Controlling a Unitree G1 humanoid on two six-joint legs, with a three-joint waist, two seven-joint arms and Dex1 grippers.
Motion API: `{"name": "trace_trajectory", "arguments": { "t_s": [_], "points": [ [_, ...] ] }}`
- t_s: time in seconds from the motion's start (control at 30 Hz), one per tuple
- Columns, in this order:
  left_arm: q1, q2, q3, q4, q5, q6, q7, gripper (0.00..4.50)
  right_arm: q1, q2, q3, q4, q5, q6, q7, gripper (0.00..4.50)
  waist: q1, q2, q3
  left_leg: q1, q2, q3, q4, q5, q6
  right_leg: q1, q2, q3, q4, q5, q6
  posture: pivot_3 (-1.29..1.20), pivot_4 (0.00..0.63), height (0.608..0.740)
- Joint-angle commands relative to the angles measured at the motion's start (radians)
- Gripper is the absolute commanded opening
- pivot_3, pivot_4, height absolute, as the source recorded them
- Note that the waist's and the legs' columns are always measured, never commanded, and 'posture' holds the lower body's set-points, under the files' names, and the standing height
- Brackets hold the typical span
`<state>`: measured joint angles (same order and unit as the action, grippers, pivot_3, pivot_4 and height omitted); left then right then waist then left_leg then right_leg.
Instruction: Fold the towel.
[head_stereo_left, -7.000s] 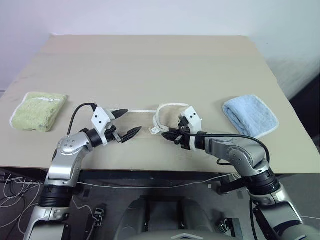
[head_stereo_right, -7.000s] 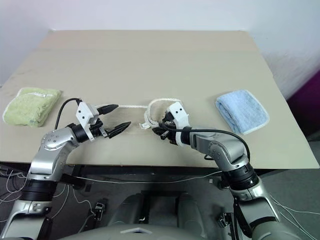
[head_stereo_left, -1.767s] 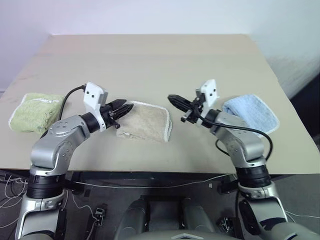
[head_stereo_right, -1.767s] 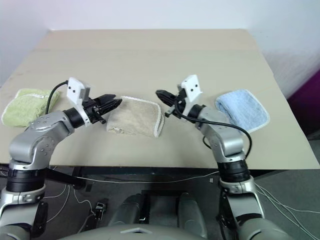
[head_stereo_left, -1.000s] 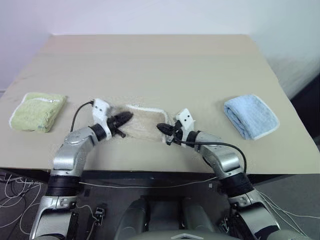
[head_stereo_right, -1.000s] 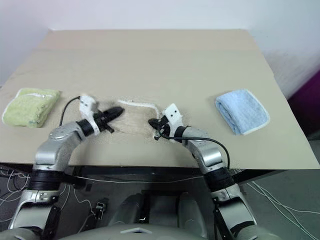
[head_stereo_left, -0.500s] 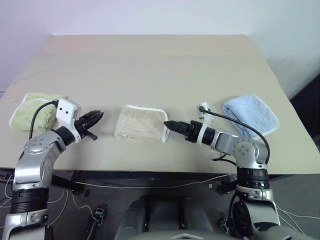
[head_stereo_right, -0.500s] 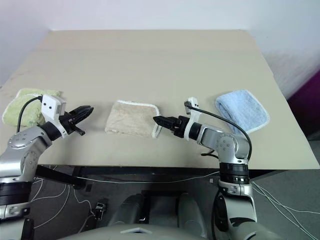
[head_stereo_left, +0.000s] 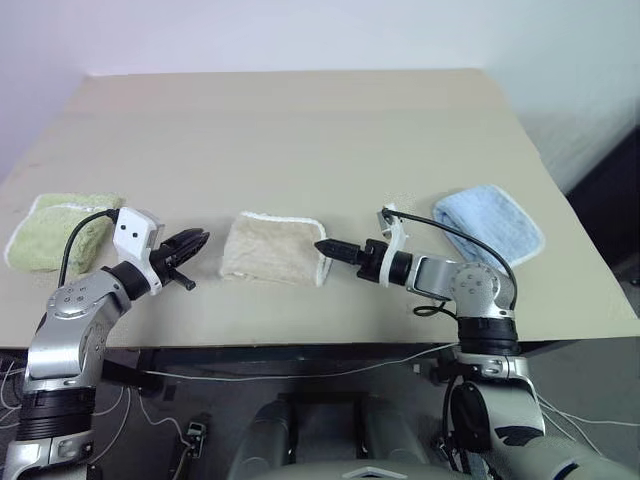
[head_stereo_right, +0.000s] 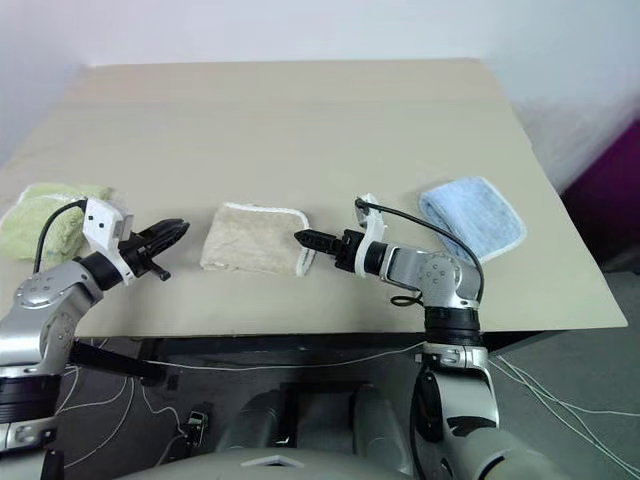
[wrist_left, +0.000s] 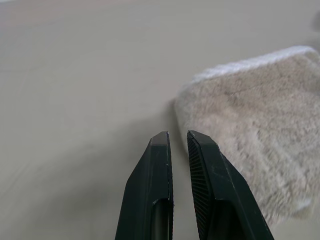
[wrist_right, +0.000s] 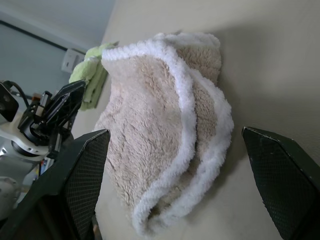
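The beige towel lies folded in a flat rectangle near the table's front edge, its white corded rim on the right side. My left gripper hovers a short way left of it, shut and empty; in the left wrist view its fingertips nearly meet beside the towel. My right gripper points at the towel's right edge, just off the white rim. The right wrist view shows this gripper open wide with nothing held, and the towel's layered edge lies ahead of it.
A folded light green towel lies at the table's left edge, just behind my left wrist. A folded light blue towel lies at the right, behind my right forearm. The tan table stretches away beyond them.
A second ago both grippers were at the towel. The left has drawn back to the left, staying shut. The right has rolled and opened, and now sits just off the right edge.
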<state>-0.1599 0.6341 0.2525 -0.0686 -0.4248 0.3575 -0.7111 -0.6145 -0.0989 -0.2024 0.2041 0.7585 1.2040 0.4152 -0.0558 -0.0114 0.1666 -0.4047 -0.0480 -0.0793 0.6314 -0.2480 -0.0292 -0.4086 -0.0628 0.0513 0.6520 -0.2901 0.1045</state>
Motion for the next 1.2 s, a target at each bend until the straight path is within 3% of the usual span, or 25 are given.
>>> {"name": "trace_trajectory", "arguments": {
  "t_s": [0.03, 0.3, 0.57, 0.67, 1.03, 1.2],
  "points": [
    [-0.005, 0.003, 0.020, -0.036, -0.006, -0.022, 0.000, 0.60, -0.043, 0.049, 0.057, 0.070, -0.023, -0.008, 0.010, 4.46, -0.010, 0.000, 0.000, 0.000, 0.001, 0.000, 0.000, 0.000, 0.000, 0.000, 0.001, 0.000, 0.000, 0.000, 0.000, 0.00, 0.150, 0.740],
    [0.004, -0.005, 0.019, -0.046, -0.003, -0.025, -0.001, 0.60, -0.080, 0.108, 0.114, 0.135, -0.065, -0.022, 0.033, 4.46, -0.016, 0.000, 0.000, 0.000, 0.002, 0.002, -0.001, 0.000, 0.000, -0.002, 0.002, 0.001, 0.000, 0.000, -0.001, 0.00, 0.150, 0.740],
    [0.003, -0.015, 0.009, -0.050, 0.001, -0.025, 0.003, 0.60, -0.099, 0.139, 0.086, 0.172, -0.077, -0.038, 0.030, 4.46, -0.017, 0.000, 0.000, 0.000, 0.003, 0.002, -0.001, 0.000, 0.000, -0.002, 0.002, 0.001, 0.000, 0.000, -0.001, 0.00, 0.150, 0.740],
    [-0.003, -0.018, 0.003, -0.045, 0.003, -0.027, 0.002, 0.60, -0.099, 0.143, 0.084, 0.169, -0.075, -0.036, 0.034, 3.90, -0.016, 0.000, 0.000, 0.000, 0.003, 0.002, -0.001, 0.000, 0.000, -0.002, 0.002, 0.001, 0.000, 0.000, -0.001, 0.00, 0.150, 0.740],
    [-0.006, -0.019, 0.001, -0.046, 0.006, -0.025, -0.002, 0.60, -0.073, 0.143, 0.065, 0.137, -0.054, -0.024, 0.039, 0.16, -0.012, 0.000, 0.000, -0.002, 0.002, 0.001, 0.000, 0.000, -0.001, -0.003, 0.001, 0.000, 0.000, 0.001, -0.002, 0.00, 0.150, 0.740],
    [0.003, -0.022, 0.003, -0.056, 0.005, -0.025, 0.000, 0.60, -0.053, 0.133, 0.019, 0.091, -0.020, -0.024, 0.026, 0.02, -0.010, 0.000, 0.000, -0.002, 0.002, 0.001, 0.000, 0.000, -0.001, -0.003, 0.001, 0.000, 0.000, 0.001, -0.002, 0.00, 0.150, 0.740]
  ]
}}
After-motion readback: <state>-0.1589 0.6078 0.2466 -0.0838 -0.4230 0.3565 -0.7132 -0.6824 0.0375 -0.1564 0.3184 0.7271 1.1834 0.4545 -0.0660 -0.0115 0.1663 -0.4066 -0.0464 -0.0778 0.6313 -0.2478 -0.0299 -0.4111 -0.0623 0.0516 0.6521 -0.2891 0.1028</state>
